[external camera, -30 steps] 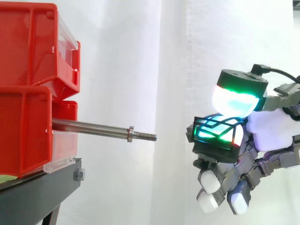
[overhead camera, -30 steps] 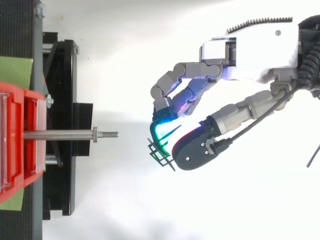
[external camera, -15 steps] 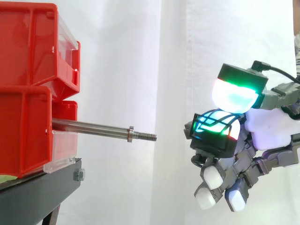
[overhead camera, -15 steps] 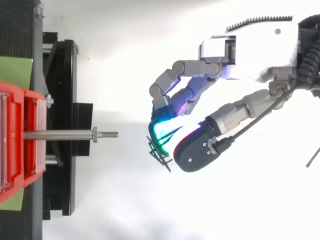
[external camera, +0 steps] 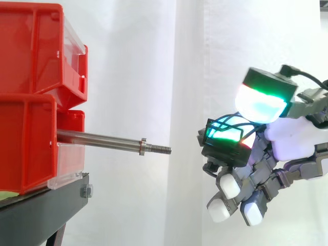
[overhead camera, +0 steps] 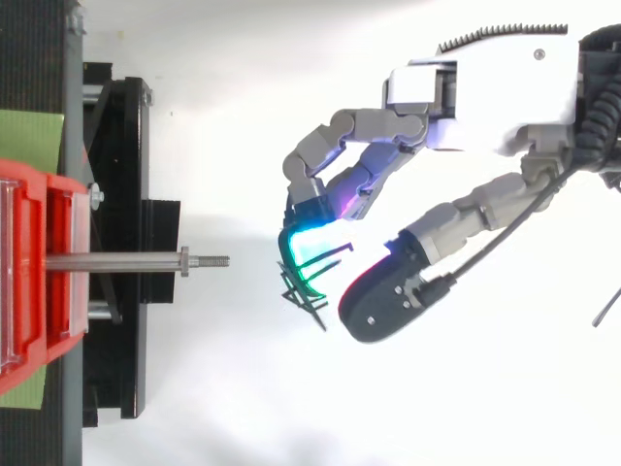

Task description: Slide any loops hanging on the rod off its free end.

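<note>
Loop (overhead camera: 301,287): off rod (external camera: 102,139), near and right of its free end, loosely pinched at curled fingertips of hand (overhead camera: 505,97). Thumb eased apart from a moment ago; reads as release starting. Rod bare, task essentially done.

1. A white curtain (external camera: 195,51) hangs behind everything, in soft vertical folds, brightly and evenly lit
2. At the left, stacked red bins (external camera: 31,51) sit on a black stand (external camera: 46,210)
3. From above, a green sheet (overhead camera: 29,141) shows under the bins on the stand, and the ground (overhead camera: 243,408) beside it is plain bright white
</note>
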{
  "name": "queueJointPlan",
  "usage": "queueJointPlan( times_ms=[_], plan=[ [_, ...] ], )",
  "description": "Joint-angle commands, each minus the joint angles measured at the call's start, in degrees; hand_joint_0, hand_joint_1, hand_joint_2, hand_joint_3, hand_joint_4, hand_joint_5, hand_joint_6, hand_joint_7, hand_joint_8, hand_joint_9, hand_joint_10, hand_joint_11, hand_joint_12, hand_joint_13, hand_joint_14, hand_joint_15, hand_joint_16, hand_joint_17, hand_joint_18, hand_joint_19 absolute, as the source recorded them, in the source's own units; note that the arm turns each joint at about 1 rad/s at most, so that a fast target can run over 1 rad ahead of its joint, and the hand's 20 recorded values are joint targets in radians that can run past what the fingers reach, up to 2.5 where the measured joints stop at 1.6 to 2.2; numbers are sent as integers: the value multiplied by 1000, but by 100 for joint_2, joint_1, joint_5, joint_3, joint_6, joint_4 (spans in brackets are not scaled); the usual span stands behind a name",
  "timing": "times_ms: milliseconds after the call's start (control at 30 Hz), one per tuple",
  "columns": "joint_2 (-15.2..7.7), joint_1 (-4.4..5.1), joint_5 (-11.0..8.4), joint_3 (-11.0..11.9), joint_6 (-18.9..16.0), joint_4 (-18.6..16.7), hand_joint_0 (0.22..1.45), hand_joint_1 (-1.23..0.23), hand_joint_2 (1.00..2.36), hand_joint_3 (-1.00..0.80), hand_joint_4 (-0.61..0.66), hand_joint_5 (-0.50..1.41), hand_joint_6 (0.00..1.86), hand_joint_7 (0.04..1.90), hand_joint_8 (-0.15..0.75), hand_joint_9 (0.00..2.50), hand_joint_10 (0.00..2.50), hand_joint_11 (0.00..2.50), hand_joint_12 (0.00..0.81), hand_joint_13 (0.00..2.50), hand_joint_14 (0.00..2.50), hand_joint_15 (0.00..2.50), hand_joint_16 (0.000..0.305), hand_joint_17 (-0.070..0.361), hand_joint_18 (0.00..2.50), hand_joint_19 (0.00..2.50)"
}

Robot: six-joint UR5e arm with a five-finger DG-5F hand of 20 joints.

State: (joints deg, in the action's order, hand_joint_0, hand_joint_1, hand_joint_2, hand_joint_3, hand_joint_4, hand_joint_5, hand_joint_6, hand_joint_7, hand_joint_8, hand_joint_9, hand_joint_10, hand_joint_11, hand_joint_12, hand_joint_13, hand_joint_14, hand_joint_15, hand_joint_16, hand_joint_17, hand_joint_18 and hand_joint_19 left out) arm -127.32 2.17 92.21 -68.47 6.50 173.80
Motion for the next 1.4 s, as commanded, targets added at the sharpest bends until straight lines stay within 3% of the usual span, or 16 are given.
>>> queueJointPlan(
  times_ms=[0, 233, 400, 567, 633, 733, 967, 1233, 1300, 1367],
  plan=[
    [-4, 2, -1, 0, -9, -4, 663, -796, 1000, -500, 193, -194, 830, 1125, 308, 872, 14, 434, 329, 637, 1, 40, 49, 109, 730, 339],
    [5, 11, -1, 0, -9, -4, 617, -621, 1000, -500, 142, -162, 821, 1188, 308, 926, 13, 410, 319, 646, 1, 47, 47, 107, 715, 379],
    [-4, 11, -1, 0, -9, -4, 629, -457, 1012, -367, 152, -128, 741, 1209, 299, 908, 12, 310, 311, 639, 2, 59, 47, 105, 675, 395],
    [-4, 11, 8, 0, -9, -4, 640, -490, 1020, -238, 181, -105, 630, 1351, 306, 893, 10, 305, 312, 627, 2, 59, 46, 104, 666, 390],
    [-4, 11, 8, 0, -9, -13, 642, -531, 1023, -197, 190, -126, 640, 1306, 310, 863, 13, 339, 316, 629, 1, 62, 46, 104, 668, 382],
    [-4, 2, -1, 0, -9, -31, 640, -721, 1023, -167, 200, -174, 706, 1214, 310, 830, 13, 399, 321, 617, 2, 52, 47, 105, 681, 368],
    [-4, 11, 8, 0, -9, -57, 668, -784, 1003, -463, 205, -205, 847, 1101, 317, 878, 15, 495, 325, 636, 2, 49, 48, 107, 704, 350],
    [-4, 2, -1, 0, -9, -66, 615, -604, 1000, -500, 150, -161, 829, 1202, 309, 953, 16, 467, 310, 653, 1, 61, 46, 104, 712, 382],
    [-4, 11, -1, 0, -9, -66, 611, -468, 1000, -500, 134, -143, 798, 1169, 300, 962, 13, 401, 305, 654, 1, 61, 45, 102, 696, 398],
    [-4, 2, -1, 0, -9, -66, 612, -419, 1000, -500, 137, -134, 776, 1185, 299, 946, 14, 374, 302, 654, 1, 67, 46, 103, 693, 399]
  ],
)
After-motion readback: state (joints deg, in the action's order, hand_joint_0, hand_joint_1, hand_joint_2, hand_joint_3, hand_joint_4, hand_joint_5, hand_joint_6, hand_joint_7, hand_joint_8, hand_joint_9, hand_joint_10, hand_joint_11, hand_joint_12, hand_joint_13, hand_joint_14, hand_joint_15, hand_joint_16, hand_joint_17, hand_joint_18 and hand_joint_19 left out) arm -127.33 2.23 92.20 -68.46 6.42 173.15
